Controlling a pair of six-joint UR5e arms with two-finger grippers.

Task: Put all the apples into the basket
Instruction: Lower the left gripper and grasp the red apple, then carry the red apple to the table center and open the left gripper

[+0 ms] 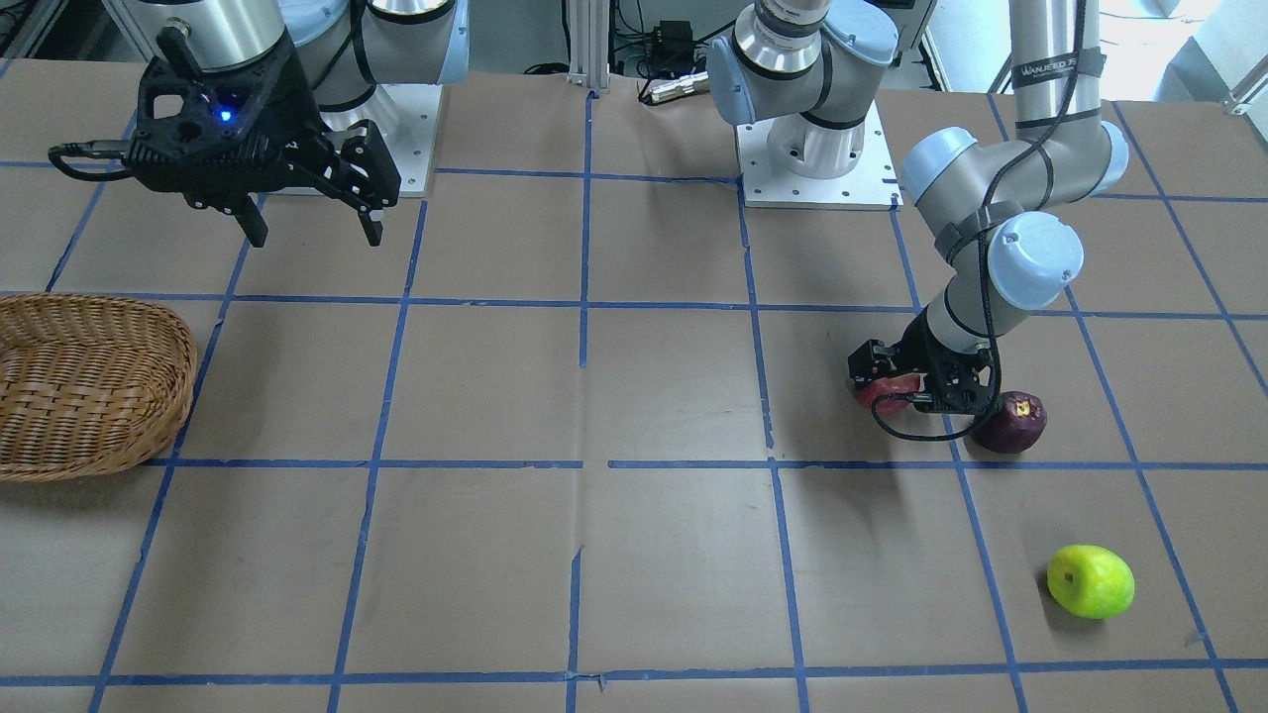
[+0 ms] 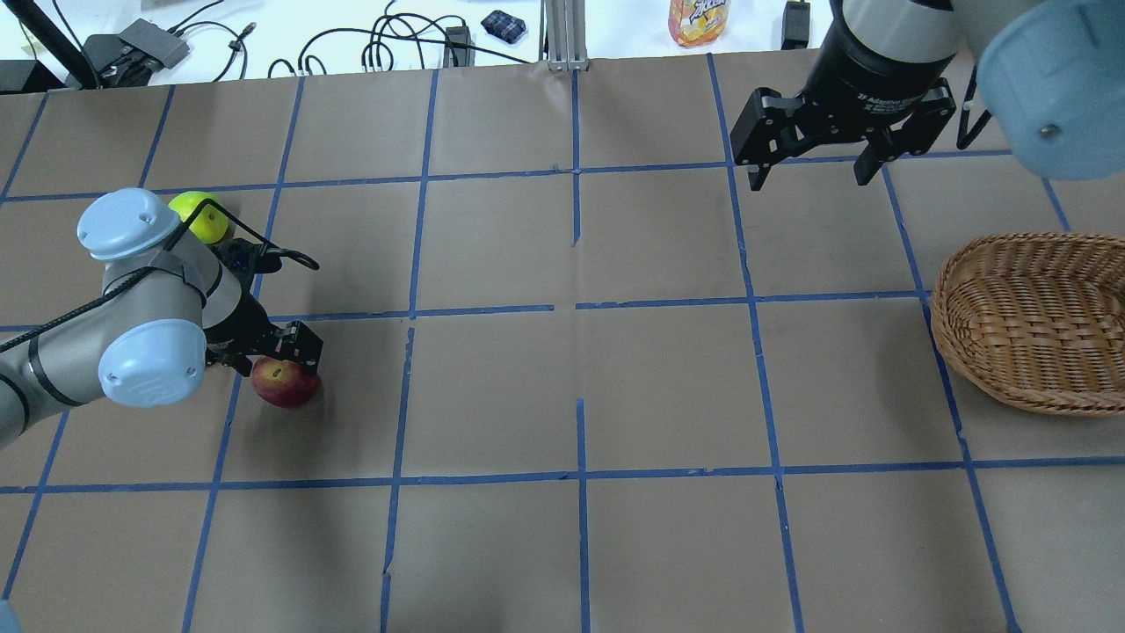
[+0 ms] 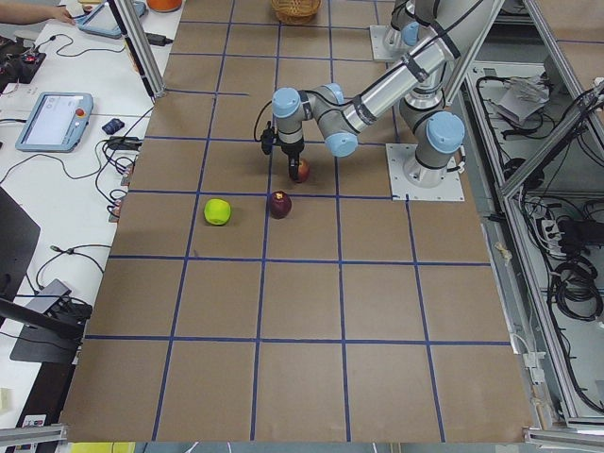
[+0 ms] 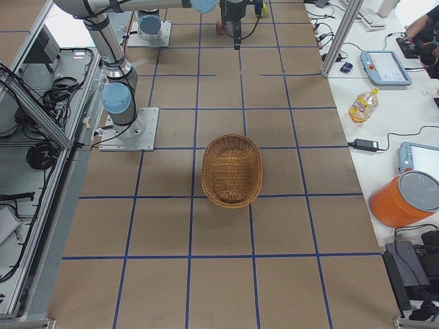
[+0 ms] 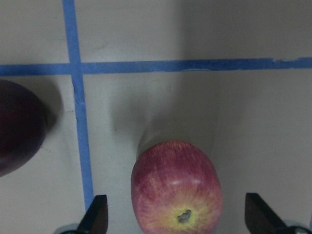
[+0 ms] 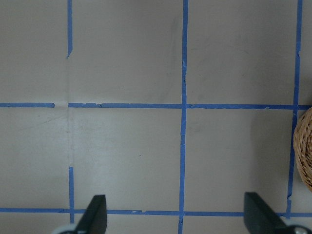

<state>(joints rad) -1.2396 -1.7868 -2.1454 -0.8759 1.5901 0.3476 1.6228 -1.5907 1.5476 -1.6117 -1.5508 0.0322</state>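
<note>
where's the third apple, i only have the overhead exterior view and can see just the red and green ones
Observer: The dark purple apple lies on the table right beside the red apple. The left arm hides it from your camera.
Operator: ok has the left end effector closed on the red one yet
Observer: No. The left wrist view shows the left end effector open, straddling the red apple with a gap on both sides.
Operator: anything in the part of the basket i cant see
Observer: No. The exterior right view shows the whole basket, and it holds nothing.
</note>
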